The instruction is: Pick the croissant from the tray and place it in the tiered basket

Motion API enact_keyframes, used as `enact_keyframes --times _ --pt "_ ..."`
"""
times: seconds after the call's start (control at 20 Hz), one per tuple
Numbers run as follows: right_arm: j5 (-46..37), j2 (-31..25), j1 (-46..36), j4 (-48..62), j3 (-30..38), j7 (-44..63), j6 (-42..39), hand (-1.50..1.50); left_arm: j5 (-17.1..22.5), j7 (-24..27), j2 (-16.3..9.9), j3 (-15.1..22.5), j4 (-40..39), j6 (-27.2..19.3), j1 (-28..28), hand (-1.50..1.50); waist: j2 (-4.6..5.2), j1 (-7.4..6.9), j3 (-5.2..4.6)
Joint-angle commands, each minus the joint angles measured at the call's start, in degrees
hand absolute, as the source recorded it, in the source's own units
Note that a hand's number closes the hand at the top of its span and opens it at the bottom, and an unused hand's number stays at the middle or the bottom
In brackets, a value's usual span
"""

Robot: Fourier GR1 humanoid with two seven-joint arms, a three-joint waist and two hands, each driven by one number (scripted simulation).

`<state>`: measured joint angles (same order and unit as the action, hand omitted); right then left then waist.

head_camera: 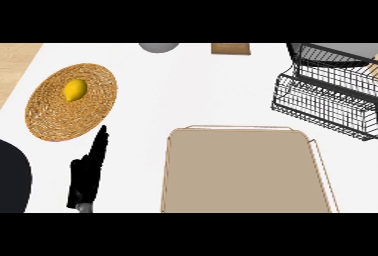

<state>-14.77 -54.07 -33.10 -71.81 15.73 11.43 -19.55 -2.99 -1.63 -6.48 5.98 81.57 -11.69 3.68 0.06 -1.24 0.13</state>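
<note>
The tan tray (pixel 244 172) lies at the lower middle of the counter, and I see no croissant on its flat surface. At the upper right stands the black wire tiered basket (pixel 325 97); I cannot make out a croissant through its wires. My left hand (pixel 88 172) rests at the lower left, to the left of the tray, open with its fingers straight and pointing away from me. It holds nothing. My right hand does not show in the view.
A round woven mat (pixel 52 115) with a yellow lemon (pixel 74 90) on it sits at the left. A grey round object (pixel 159 46) and a brown box (pixel 230 48) stand at the far edge. A large dark shape (pixel 11 175) fills the lower left corner.
</note>
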Motion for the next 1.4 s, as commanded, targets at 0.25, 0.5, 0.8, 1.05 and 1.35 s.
enact_keyframes --times 0.25,0.5,0.8,1.05,1.35 --pt "-7.99 8.44 -6.06 9.45 -5.44 -0.54 6.52 1.5 -0.88 2.48 1.18 0.18 -1.43 -0.02 3.58 0.0 0.03 0.47 -0.14" --pt "-2.58 15.31 -7.39 16.44 -1.64 -0.55 8.34 1.5 -0.14 2.91 0.77 -0.52 -2.03 0.92 2.75 0.0 0.13 0.19 -0.12" --pt "5.03 15.92 -10.84 22.85 4.48 -2.08 4.34 -1.5 0.68 2.35 -0.54 -2.06 -2.37 2.18 2.37 0.0 0.06 0.64 -0.12" --pt "10.48 18.95 -10.47 22.61 9.5 -4.13 7.42 -1.5 -0.18 0.34 0.49 -0.76 1.83 0.94 4.47 0.0 -0.11 0.81 -0.11" --pt "11.52 11.24 -11.8 24.65 17.52 -6.5 15.69 -1.5 0.29 -1.09 0.03 -1.79 1.55 1.27 2.4 0.0 -0.01 0.95 -0.1"
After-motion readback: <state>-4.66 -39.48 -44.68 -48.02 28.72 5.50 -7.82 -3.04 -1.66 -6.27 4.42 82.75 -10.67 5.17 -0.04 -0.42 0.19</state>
